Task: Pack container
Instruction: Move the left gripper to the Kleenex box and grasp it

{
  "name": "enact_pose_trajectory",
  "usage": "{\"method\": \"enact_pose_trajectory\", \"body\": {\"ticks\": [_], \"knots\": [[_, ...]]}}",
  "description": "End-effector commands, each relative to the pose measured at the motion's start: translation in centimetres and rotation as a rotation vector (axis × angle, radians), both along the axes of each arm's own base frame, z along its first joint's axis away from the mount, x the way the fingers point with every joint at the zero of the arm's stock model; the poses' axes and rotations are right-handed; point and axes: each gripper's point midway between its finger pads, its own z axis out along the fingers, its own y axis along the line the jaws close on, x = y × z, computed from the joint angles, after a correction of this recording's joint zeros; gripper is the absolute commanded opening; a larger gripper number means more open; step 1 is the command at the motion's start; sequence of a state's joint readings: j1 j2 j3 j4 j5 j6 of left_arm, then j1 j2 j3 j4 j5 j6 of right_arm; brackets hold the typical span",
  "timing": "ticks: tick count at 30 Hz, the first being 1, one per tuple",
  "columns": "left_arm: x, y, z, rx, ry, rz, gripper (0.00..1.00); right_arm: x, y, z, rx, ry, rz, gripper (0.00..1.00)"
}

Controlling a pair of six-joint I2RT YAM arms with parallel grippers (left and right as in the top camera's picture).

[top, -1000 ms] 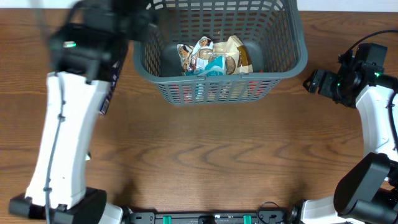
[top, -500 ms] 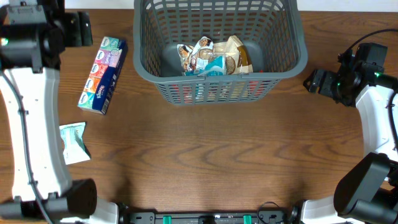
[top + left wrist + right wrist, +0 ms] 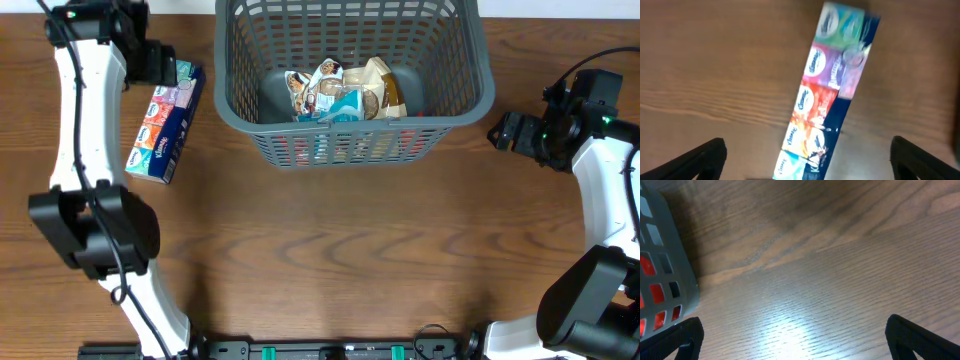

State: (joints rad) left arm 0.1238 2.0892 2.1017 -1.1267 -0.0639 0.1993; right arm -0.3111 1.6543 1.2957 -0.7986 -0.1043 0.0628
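The near half of the tabletop (image 3: pixel 340 250) is bare wood except for a small packet at the left, now hidden under the left arm. The container (image 3: pixel 478 70) sits at the far middle of it, and its far rim is cut off by the top of the overhead view. To its left there is a strip of bare wood, then a long multi-pack of tissues (image 3: pixel 165 125) lying at a slant.

The left claw (image 3: pixel 160 62) hangs over the far end of that pack. From above it is a dark lump, hard to read. In its own wrist view the claw (image 3: pixel 807 152) has its fingers spread wide at the bottom corners, with nothing between them but the tissue pack (image 3: pixel 827 100) below, which looks blurred.

The right claw (image 3: pixel 503 130) sits just off the container's near right corner, not touching it. Its wrist view shows the claw (image 3: pixel 797 337) with fingers well apart over bare wood and the container's corner (image 3: pixel 665 255) at the left edge.

The container is dark grey-blue with slotted walls and a rolled rim. A heap of crumpled snack packets (image 3: pixel 340 90) lies on its floor. Something red shows through the near slats, but I cannot tell what it is.
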Motion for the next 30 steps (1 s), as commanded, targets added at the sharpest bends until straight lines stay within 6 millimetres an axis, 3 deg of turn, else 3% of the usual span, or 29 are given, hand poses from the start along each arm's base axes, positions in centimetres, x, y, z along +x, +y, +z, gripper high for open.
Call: {"method": "enact_pose_trajectory", "body": {"ticks": [1, 5, 15, 21, 30], "knots": [[-0.3, 0.8, -1.8, -0.016, 0.062, -0.041, 1.0, 0.0, 0.3, -0.1, -0.001, 0.003, 0.02, 0.99], [-0.7, 1.7, -4.7, -0.03, 0.138, -0.029, 0.99, 0.0, 0.3, -0.1, -0.002, 0.002, 0.02, 0.99], [-0.9, 0.8, -9.6, -0.089, 0.251, -0.086, 0.99, 0.2, 0.2, 0.0, -0.005, -0.007, 0.02, 0.99], [-0.9, 0.9, -11.0, -0.081, 0.273, -0.14, 0.99, 0.2, 0.2, 0.0, -0.005, -0.008, 0.02, 0.99], [0.1, 1.0, -11.3, -0.063, 0.239, -0.173, 0.99, 0.2, 0.2, 0.0, -0.005, -0.007, 0.02, 0.99]]}}
